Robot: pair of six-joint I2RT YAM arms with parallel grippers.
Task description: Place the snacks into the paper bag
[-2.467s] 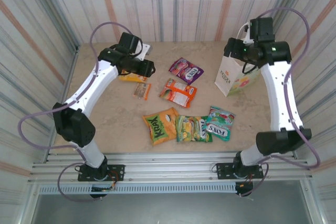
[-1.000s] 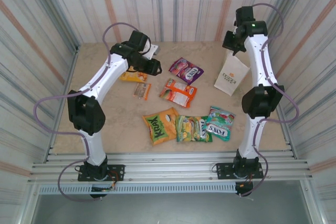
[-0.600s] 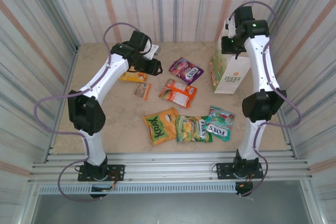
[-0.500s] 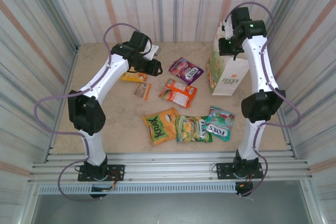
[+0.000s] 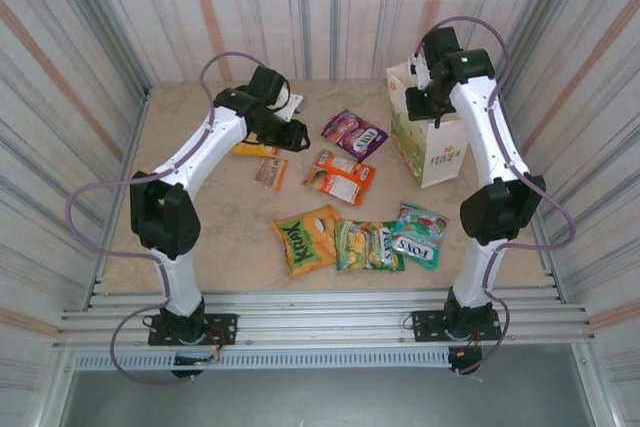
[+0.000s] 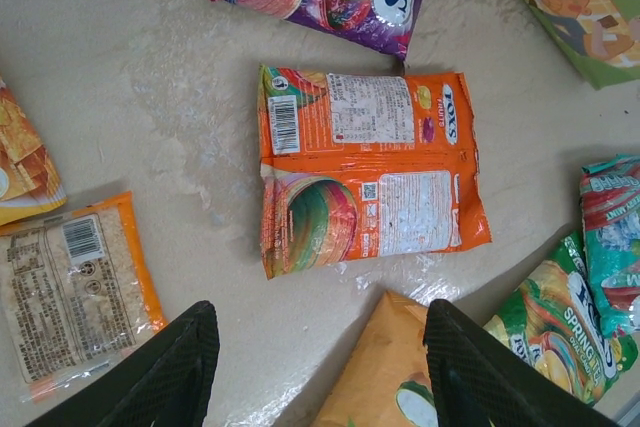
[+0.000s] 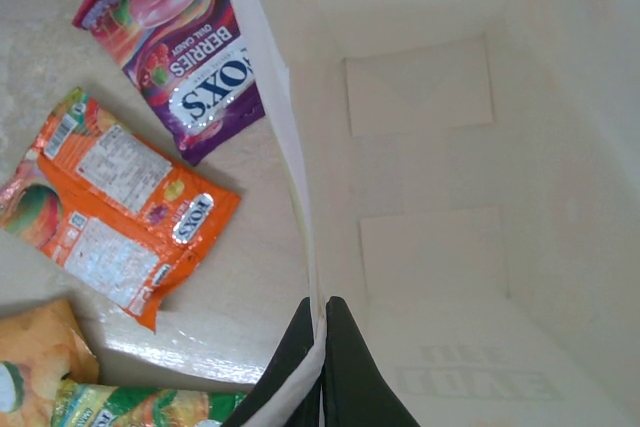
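Observation:
The white paper bag [image 5: 436, 150] stands upright at the back right. My right gripper [image 5: 423, 97] is shut on its rim [image 7: 300, 197], and the wrist looks into the empty inside [image 7: 430, 197]. My left gripper [image 5: 297, 133] hangs open above the table, fingers [image 6: 175, 362] wide, just behind and left of the orange-red packet [image 6: 370, 182]. The snacks lie flat: purple [image 5: 355, 133], orange-red [image 5: 340, 176], Krax [image 5: 307, 239], green-yellow [image 5: 368, 245], teal [image 5: 418, 234], a small bar [image 5: 270, 173] and a yellow-orange one [image 5: 252, 148] partly under the left arm.
Corrugated walls [image 5: 330, 7] close in the table on three sides. The bag stands close to the right wall. A metal rail [image 5: 320, 322] runs along the near edge by the arm bases.
My right gripper has pulled the bag's rim left and toward me, and the tilted bag now stands upright with its mouth open. The left gripper drifted slightly right.

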